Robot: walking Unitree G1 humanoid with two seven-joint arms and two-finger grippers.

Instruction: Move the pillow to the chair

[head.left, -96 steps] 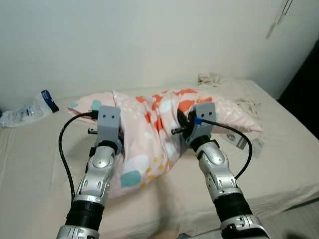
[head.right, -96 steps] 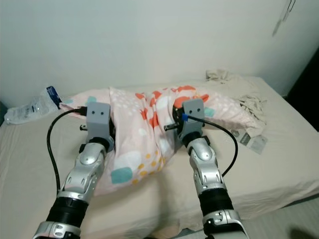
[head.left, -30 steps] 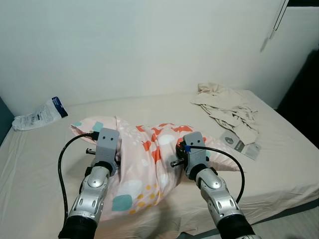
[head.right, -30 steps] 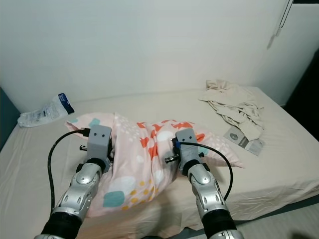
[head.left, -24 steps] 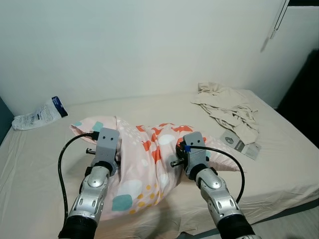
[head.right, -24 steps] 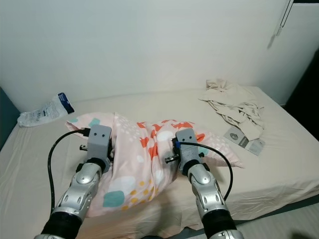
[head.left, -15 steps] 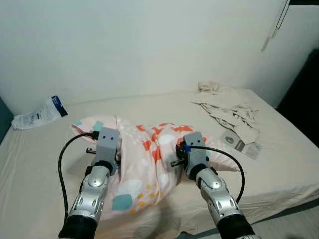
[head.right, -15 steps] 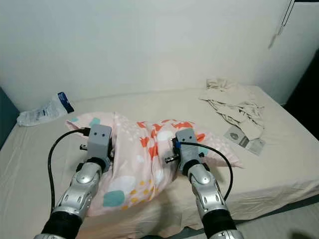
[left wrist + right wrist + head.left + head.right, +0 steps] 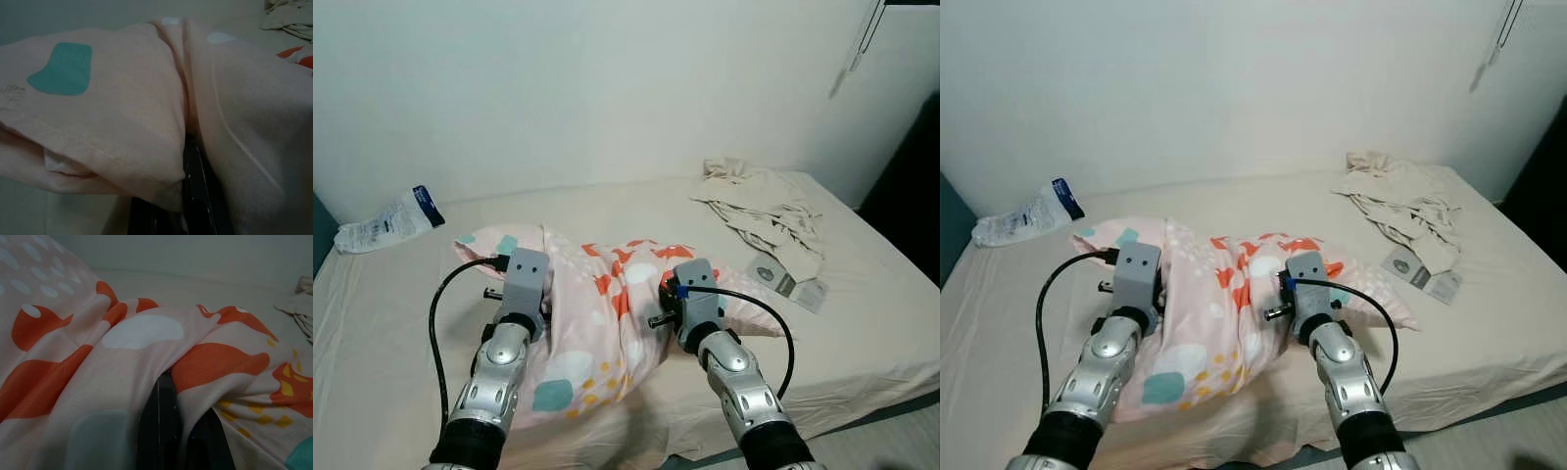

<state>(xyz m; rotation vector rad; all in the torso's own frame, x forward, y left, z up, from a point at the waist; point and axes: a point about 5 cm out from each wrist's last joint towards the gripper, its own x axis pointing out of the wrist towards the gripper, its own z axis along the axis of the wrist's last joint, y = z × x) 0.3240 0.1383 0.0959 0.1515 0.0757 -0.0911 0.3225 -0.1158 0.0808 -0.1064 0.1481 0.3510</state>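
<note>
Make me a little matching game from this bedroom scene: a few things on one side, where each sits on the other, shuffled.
Things:
1. pillow
2. plastic bag
3. crumpled sheet
4. small packet

Places:
A. far left of the bed, by the wall
B. far right of the bed
C. squeezed between the left gripper and right gripper
D. right of the pillow, below the sheet

Pairs: 1-C, 2-A, 3-B, 4-D
</note>
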